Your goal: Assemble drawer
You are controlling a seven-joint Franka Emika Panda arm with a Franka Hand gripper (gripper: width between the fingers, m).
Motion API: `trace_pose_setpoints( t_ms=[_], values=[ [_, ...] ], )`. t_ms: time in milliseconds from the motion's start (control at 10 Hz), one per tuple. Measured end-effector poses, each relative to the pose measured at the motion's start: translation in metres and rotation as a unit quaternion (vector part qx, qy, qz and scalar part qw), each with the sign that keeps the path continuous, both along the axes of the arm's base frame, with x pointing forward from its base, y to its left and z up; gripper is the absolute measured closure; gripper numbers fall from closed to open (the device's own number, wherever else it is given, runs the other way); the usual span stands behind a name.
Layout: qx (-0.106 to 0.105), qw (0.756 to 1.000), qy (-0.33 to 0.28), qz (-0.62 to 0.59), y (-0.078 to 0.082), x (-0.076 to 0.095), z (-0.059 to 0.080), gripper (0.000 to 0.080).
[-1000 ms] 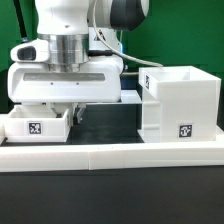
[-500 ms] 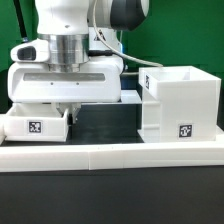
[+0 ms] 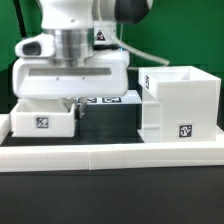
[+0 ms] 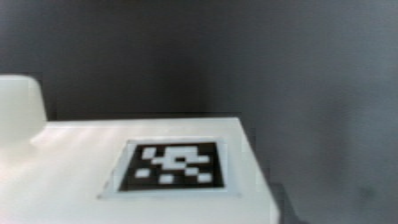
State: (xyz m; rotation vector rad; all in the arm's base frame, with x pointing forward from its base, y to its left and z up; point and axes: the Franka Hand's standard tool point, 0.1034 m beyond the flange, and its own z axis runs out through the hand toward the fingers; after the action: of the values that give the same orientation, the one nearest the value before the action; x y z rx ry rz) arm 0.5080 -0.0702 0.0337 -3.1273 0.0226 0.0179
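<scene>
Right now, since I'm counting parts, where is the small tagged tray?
The small tagged tray sits at the exterior view's left, just behind the white border wall, with the large housing standing apart at the right.

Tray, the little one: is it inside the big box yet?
No, the tray sits at the exterior view's left, outside and apart from the big box at the right.

Tray at exterior view's left, housing right.
</scene>
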Motion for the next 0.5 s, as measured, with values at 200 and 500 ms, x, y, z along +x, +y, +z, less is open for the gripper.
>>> trace_pose_setpoints(
  t_ms=[200,500],
  values=[
    [0.009,1.0,-0.002,-0.006,0.0069,0.0065,0.0191,0.0757],
    [0.006,1.0,0.002,0.031,0.005,0.0033,0.0131,0.0757]
  ],
)
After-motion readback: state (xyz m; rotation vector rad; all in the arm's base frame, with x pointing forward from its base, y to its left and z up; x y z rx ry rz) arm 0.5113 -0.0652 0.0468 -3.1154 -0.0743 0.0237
